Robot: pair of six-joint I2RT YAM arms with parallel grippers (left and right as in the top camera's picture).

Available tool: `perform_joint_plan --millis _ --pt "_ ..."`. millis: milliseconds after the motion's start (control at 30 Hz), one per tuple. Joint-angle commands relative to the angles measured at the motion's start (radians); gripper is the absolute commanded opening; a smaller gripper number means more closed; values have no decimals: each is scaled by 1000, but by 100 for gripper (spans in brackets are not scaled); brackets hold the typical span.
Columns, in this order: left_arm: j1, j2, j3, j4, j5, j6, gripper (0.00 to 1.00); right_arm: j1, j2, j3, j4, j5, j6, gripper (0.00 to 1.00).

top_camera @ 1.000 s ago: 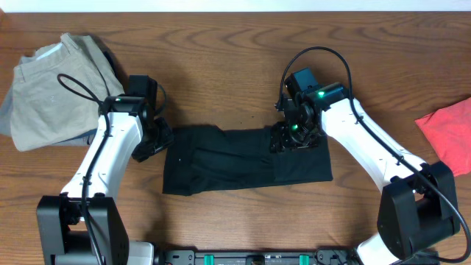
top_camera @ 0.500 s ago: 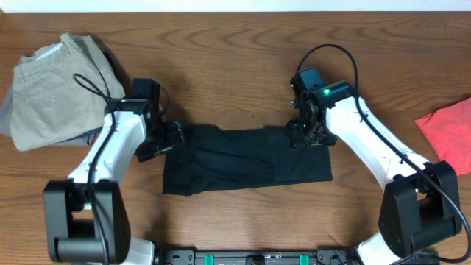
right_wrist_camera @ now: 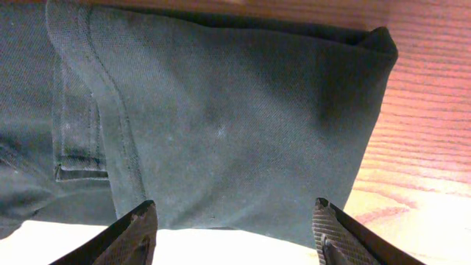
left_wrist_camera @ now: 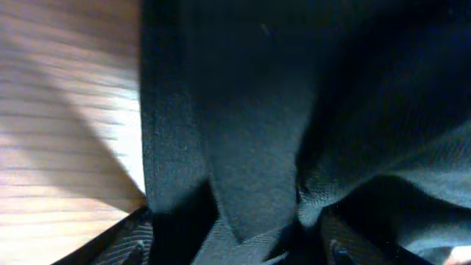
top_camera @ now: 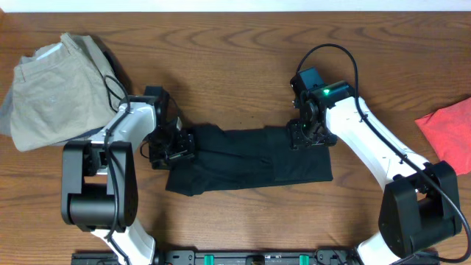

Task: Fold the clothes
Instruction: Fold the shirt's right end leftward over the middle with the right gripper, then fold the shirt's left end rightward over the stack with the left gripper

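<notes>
A black garment [top_camera: 243, 158] lies folded into a long rectangle at the table's middle. My left gripper [top_camera: 175, 146] is at its left edge, open, with bunched black cloth [left_wrist_camera: 250, 110] lying between the fingers [left_wrist_camera: 235, 246]. My right gripper [top_camera: 305, 136] is over the garment's upper right part, open and empty. In the right wrist view its fingers [right_wrist_camera: 235, 239] straddle the flat cloth [right_wrist_camera: 221, 110], with a seamed placket at the left and the folded corner at the upper right.
A pile of beige trousers [top_camera: 51, 88] lies at the back left, close to the left arm. A red cloth [top_camera: 449, 132] lies at the right edge. Bare wooden table [top_camera: 235, 59] lies behind the garment.
My left gripper has moved right onto the garment's left edge, and the cloth there has bunched up. My right gripper shifted slightly right a second ago, then stayed still.
</notes>
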Motion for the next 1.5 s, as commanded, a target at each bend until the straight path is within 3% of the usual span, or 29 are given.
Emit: perform_joint_plan --millis 0,100,133,200,233,367,600,800,933,1167,1300,1467 --pt "-39 77 -39 26 70 38 65 -19 3 3 3 18 16 66" --pt "-40 77 -39 31 70 37 39 -19 3 3 3 22 13 66" --pt "-39 77 -39 33 70 37 25 -19 3 3 2 22 13 65" --pt "-36 77 -39 40 70 37 9 -19 3 3 2 22 10 66" --pt "-36 77 -39 45 69 37 6 -19 3 3 2 22 10 65" --pt "-25 75 -18 50 53 35 6 -20 3 3 2 31 10 64" --pt "103 -3 90 -51 -121 -30 6 -99 3 3 -39 139 10 63" --pt "233 -75 197 -150 -134 -47 6 -217 3 3 -43 141 -55 63" --pt "241 -104 270 -239 -130 -63 6 -275 3 3 -43 142 -78 64" --pt "57 -127 364 -289 149 -99 6 -335 3 3 -45 141 -108 64" --pt "-137 -119 360 -222 144 -170 6 -346 3 3 -51 141 -108 64" --pt "-379 -90 358 -82 137 -351 6 -346 3 3 -59 141 -122 65"
